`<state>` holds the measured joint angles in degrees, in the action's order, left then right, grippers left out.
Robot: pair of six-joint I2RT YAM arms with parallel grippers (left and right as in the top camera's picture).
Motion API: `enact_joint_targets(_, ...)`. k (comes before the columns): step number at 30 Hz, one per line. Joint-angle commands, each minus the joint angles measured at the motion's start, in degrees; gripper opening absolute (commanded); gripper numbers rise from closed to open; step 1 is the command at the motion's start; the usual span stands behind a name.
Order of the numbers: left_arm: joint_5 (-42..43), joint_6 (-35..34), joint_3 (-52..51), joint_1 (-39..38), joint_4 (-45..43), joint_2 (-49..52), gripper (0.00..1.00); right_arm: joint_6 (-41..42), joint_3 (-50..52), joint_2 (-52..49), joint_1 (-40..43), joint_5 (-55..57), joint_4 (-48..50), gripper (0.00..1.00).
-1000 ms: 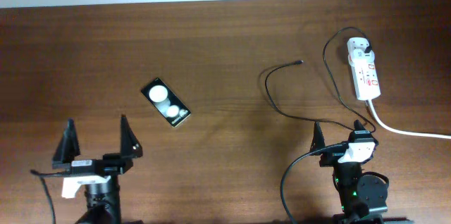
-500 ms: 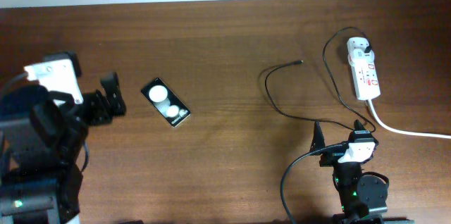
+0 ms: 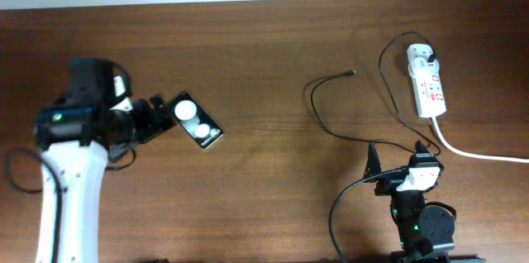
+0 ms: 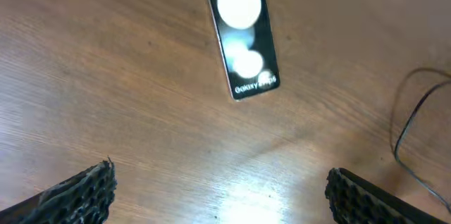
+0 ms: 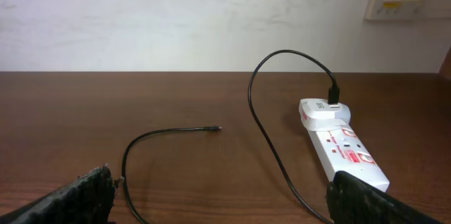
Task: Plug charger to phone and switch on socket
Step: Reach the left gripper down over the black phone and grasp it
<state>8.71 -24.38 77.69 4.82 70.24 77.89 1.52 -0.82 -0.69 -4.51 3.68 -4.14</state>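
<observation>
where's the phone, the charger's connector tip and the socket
phone (image 3: 195,121), overhead view, middle, between the white patches
charger's connector tip (image 3: 353,73), overhead view, on the small tip itself
socket (image 3: 428,88), overhead view, middle of the white body

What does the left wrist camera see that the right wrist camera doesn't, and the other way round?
Only left wrist: the phone, lying flat, white patches up. Only right wrist: the socket, the charger plugged in at its far end, its loose tip on the wood, and a pale wall. Both: the brown table and each camera's own open claw, left claw and right claw, at the bottom corners. A thin black cable at the left view's right edge may be the charger.
</observation>
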Motion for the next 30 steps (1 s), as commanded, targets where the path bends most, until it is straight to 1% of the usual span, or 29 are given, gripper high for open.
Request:
enact_joint_targets(1,-4.07,-9.51,3.61,-5.07,-1.49,8.33,0.99,0.20,0.50,0.33,-0.39,0.92,0.04,0.99)
enact_joint_targets(4,-4.28,-14.64,11.02,-9.38,-2.27,18.34,0.99,0.20,0.50,0.33,-0.39,0.92,0.04,0.99)
enact_joint_targets(7,-4.28,-18.08,17.55,-10.78,-1.99,26.60,0.99,0.20,0.50,0.33,-0.39,0.92,0.04,0.99)
enact_joint_targets(9,-4.28,-19.39,18.69,-10.78,-2.38,30.34,0.99,0.20,0.50,0.33,-0.39,0.92,0.04,0.99)
enact_joint_targets(13,-5.75,-19.37,18.69,-10.69,-4.72,39.63,0.99,0.20,0.50,0.33,-0.39,0.92,0.04,0.99)
enact_joint_targets(14,-5.77,-19.32,18.69,-10.69,-6.60,41.00,0.99,0.20,0.50,0.33,-0.39,0.92,0.04,0.99)
enact_joint_targets(17,-6.51,-19.34,18.69,-10.69,-6.69,41.97,0.99,0.20,0.50,0.33,-0.39,0.92,0.04,0.99)
enact_joint_targets(24,-7.30,-19.32,18.67,-10.67,-8.11,49.62,0.99,0.20,0.50,0.33,-0.39,0.92,0.04,0.99)
enact_joint_targets(27,-9.60,-19.32,18.67,-10.69,-8.59,51.21,0.99,0.20,0.50,0.33,-0.39,0.92,0.04,0.99)
enact_joint_targets(30,-8.11,-19.32,17.97,-10.69,-8.70,53.72,0.99,0.20,0.50,0.33,-0.39,0.92,0.04,0.99)
